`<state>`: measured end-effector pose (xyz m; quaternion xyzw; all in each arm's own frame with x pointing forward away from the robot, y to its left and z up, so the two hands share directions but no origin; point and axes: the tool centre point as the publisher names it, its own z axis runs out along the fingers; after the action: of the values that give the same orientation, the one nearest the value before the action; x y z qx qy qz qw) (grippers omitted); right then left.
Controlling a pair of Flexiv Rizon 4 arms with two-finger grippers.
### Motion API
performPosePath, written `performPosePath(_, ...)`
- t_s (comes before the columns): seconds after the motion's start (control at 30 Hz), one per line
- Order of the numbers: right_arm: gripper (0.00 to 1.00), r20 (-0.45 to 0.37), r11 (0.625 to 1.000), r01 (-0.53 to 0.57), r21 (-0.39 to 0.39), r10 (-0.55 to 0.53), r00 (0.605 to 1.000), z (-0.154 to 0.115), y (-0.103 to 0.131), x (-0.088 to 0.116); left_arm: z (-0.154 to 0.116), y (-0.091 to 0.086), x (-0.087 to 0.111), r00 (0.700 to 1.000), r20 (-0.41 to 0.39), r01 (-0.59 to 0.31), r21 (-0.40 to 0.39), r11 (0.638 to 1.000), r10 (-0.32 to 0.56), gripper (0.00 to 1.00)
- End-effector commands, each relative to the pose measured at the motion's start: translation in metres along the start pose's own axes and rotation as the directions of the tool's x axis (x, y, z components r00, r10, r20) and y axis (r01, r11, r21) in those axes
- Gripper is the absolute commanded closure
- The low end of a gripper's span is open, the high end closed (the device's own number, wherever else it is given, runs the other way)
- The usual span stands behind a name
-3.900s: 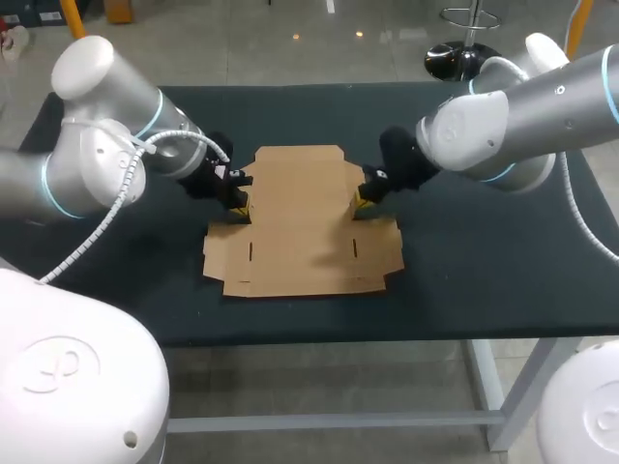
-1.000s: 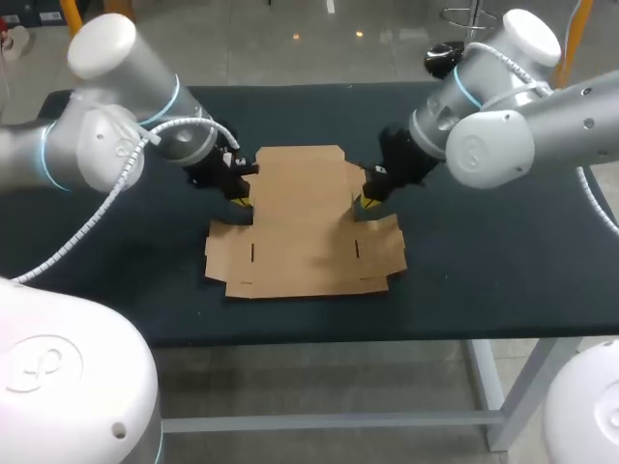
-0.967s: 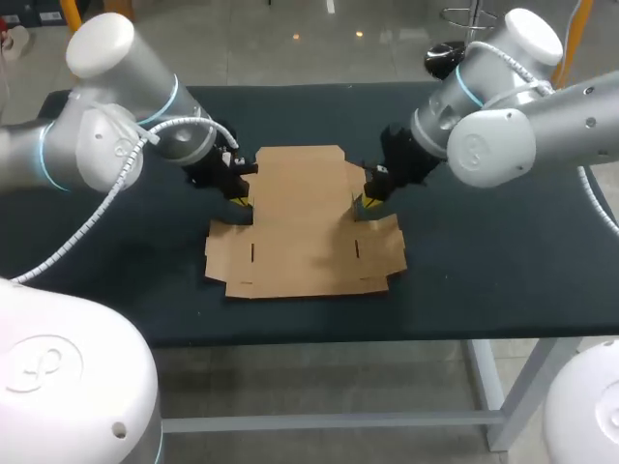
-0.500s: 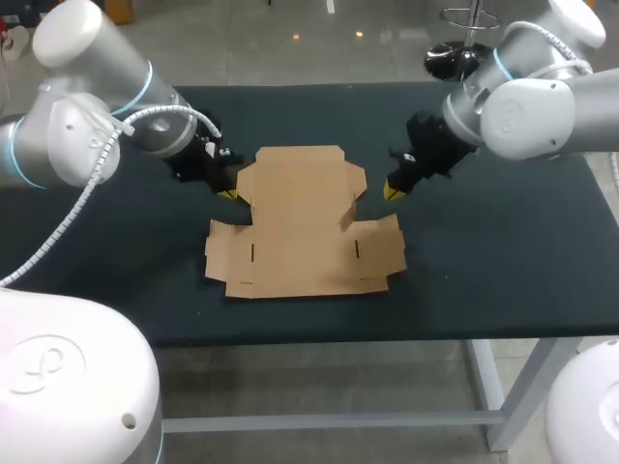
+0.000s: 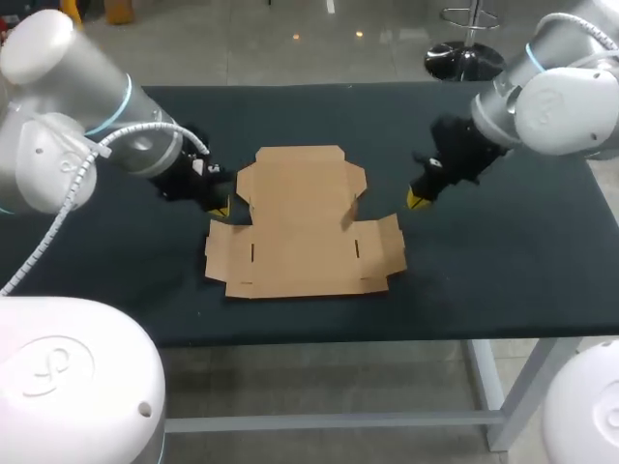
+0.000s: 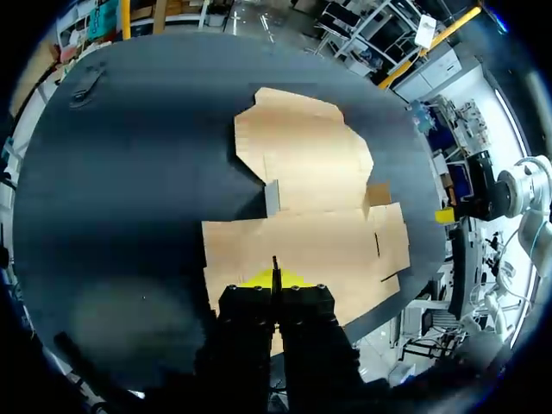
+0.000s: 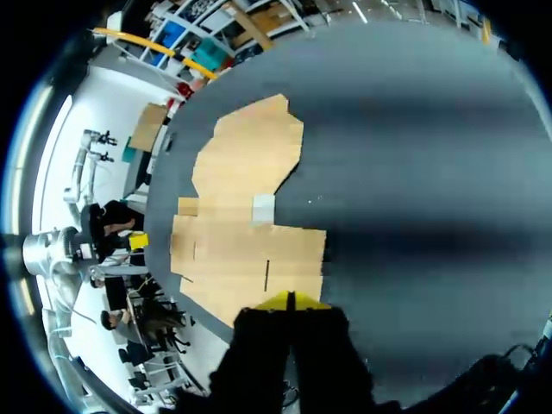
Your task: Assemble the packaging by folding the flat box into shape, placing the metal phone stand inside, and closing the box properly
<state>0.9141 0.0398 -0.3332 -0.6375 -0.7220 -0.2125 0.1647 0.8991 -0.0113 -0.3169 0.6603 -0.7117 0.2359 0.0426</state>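
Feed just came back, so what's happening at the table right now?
The box lies unfolded on the table. The left arm and right arm are on either side of it, not touching it, jaws shut and empty. No phone stand shows in any view.

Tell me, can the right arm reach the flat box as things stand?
Probably yes: the right pincer hangs just beside the flat box, apart from it, with only bare table between.
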Motion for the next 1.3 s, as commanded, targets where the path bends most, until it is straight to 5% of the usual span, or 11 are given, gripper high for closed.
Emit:
performPosePath(0.03,1.0,0.002,1.0,-0.003,-0.016,0.003,1.0,-0.013,-0.029,-0.002,-0.017,0.032,-0.006,1.0,-0.01,0.0,0.039,0.999,0.0,1.0)
performPosePath(0.7,1.0,-0.012,0.999,-0.032,0.02,0.032,0.999,-0.004,-0.104,-0.014,-0.026,0.111,-0.021,0.995,-0.084,0.049,-0.002,0.999,-0.049,1.0)
performPosePath(1.3,1.0,-0.01,0.998,-0.059,0.031,0.059,0.998,0.032,-0.13,-0.018,0.005,0.135,-0.017,0.99,-0.135,0.035,-0.072,0.997,-0.044,1.0)
